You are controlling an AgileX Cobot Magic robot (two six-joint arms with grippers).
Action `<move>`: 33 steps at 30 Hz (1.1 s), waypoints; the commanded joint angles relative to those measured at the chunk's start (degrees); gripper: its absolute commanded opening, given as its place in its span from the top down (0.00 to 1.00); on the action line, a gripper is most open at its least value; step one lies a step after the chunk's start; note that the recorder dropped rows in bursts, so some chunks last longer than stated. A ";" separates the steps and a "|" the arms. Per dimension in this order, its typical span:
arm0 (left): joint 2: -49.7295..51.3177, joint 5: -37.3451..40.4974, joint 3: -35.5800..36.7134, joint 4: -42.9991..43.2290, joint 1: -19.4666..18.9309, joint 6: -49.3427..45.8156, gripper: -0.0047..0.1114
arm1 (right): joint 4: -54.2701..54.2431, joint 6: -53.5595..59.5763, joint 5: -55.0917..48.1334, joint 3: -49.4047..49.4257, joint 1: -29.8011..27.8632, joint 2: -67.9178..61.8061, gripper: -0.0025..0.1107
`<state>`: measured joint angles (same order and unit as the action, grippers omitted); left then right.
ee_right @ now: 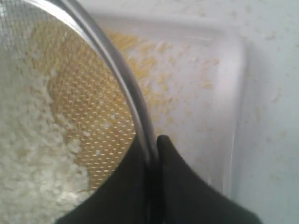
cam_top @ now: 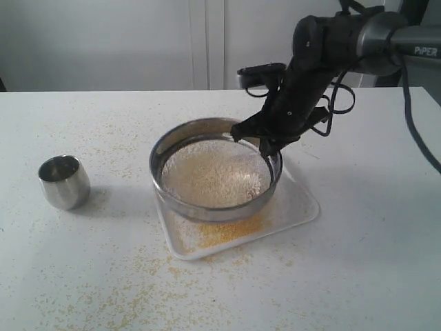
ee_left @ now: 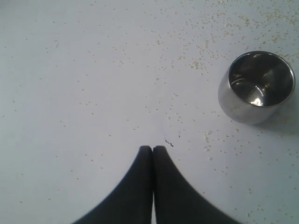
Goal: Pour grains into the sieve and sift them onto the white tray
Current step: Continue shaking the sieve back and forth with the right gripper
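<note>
The sieve (cam_top: 180, 205), a wide steel ring with a mesh bottom, sits tilted over the white tray (cam_top: 303, 210). Pale off-white grains (cam_top: 213, 172) lie on its mesh, and fine yellow grains (cam_top: 224, 233) lie on the tray beneath. My right gripper (cam_top: 267, 146) is shut on the sieve's far right rim (ee_right: 125, 84), one finger inside and one outside. In the right wrist view the tray (ee_right: 231, 112) shows yellow grains (ee_right: 154, 70) beside the rim. My left gripper (ee_left: 153, 148) is shut with nothing in it, over the bare table, and is out of the exterior view.
A small rounded steel cup (cam_top: 63, 181) stands upright and empty at the left of the table, also seen as the cup (ee_left: 257, 86) near my left gripper. Spilled grains (cam_top: 138, 286) are scattered over the white tabletop. A white wall stands behind the table.
</note>
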<state>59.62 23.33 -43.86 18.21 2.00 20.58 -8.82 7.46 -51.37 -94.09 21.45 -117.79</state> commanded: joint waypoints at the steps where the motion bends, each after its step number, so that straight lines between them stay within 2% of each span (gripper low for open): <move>1: -0.38 0.24 0.44 0.29 -0.12 0.16 0.95 | -8.01 25.19 -4.27 -0.61 0.82 1.19 0.98; 2: -0.38 0.24 0.44 0.29 -0.12 0.16 0.95 | -5.48 30.94 -6.06 -0.61 0.96 1.42 0.98; 3: -0.38 0.24 0.44 0.29 -0.12 0.16 0.95 | -1.66 23.48 -3.59 -0.49 0.96 1.42 0.98; 5: -0.38 0.24 0.44 0.29 -0.12 0.16 0.95 | 3.26 -5.64 1.13 -0.49 -0.74 1.42 0.98; 6: -0.38 0.24 0.44 0.29 -0.12 0.16 0.95 | 2.20 -12.10 1.86 -0.49 -0.99 1.42 0.98; 7: -0.38 0.24 0.44 0.29 -0.12 0.16 0.95 | -0.64 -7.46 1.91 -0.49 -0.99 1.42 0.98; 9: -0.38 0.24 0.44 0.29 -0.12 0.16 0.95 | -8.90 17.62 -2.76 -0.49 0.66 1.42 0.98; 10: -0.38 0.24 0.44 0.29 -0.12 0.16 0.95 | -8.71 28.61 -5.26 -0.49 1.11 1.56 0.98; 11: -0.38 0.24 0.44 0.29 -0.12 0.16 0.95 | -4.56 29.03 -5.01 -0.49 1.24 1.68 0.98; 12: -0.38 0.24 0.44 0.29 -0.12 0.16 0.95 | 3.66 5.88 0.51 -0.49 0.13 1.68 0.98; 13: -0.38 0.24 0.44 0.29 -0.12 0.16 0.95 | 5.49 -7.46 2.23 -0.49 -0.53 1.68 0.98; 14: -0.38 0.24 0.44 0.29 -0.12 0.16 0.95 | 1.08 -6.09 2.06 -0.49 -0.81 1.68 0.98; 15: -0.38 0.24 0.44 0.29 -0.12 0.16 0.95 | -4.71 8.21 -0.15 -0.49 -0.03 1.68 0.98; 16: -0.38 0.24 0.44 0.29 -0.12 0.16 0.95 | -6.87 29.35 -5.82 -0.49 0.57 1.82 0.98; 17: -0.38 0.24 0.44 0.29 -0.12 0.16 0.95 | -3.07 27.94 -5.39 -0.49 0.72 1.91 0.98; 18: -0.38 0.24 0.44 0.29 -0.12 0.16 0.95 | 5.61 4.05 0.17 -0.49 -0.40 1.91 0.98; 19: -0.38 0.24 0.44 0.29 -0.12 0.16 0.95 | 6.31 -12.08 1.44 -0.49 -1.00 1.91 0.98; 20: -0.38 0.24 0.44 0.29 -0.12 0.16 0.95 | 1.88 -2.50 0.77 -0.49 -0.70 1.91 0.98; 21: -0.38 0.24 0.44 0.29 -0.12 0.16 0.95 | -5.19 17.38 -3.70 -0.49 0.33 1.91 0.98; 22: -0.38 0.24 0.44 0.29 -0.12 0.16 0.95 | -4.07 29.82 -6.87 -0.49 0.75 2.05 0.98; 24: -0.38 0.24 0.44 0.29 -0.12 0.16 0.95 | 11.43 -9.21 1.37 -0.49 -0.84 2.19 0.98; 25: -0.38 0.24 0.44 0.29 -0.12 0.16 0.95 | 9.23 -15.73 2.20 -0.49 -1.23 2.30 0.98; 26: -0.38 0.24 0.44 0.29 -0.12 0.16 0.95 | 2.37 -2.93 1.27 -0.49 -0.82 2.30 0.98; 27: -0.38 0.24 0.44 0.29 -0.12 0.16 0.95 | -7.28 19.95 -3.89 -0.49 0.09 2.30 0.98; 28: -0.38 0.24 0.44 0.29 -0.12 0.16 0.95 | -8.50 30.94 -7.11 -0.49 0.21 2.30 0.98; 29: -0.38 0.24 0.44 0.29 -0.12 0.16 0.95 | -6.59 28.65 -6.33 -0.49 0.21 2.30 0.98; 32: -0.38 0.24 0.44 0.29 -0.12 0.16 0.95 | 1.88 -5.66 0.81 -0.49 -2.36 2.30 0.98; 33: -0.38 0.24 0.44 0.29 -0.12 0.16 0.95 | 1.27 -9.46 1.10 -0.49 -2.82 2.30 0.98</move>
<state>59.62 23.33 -43.86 18.21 2.00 20.58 -9.70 16.79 -55.80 -94.05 21.48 -116.44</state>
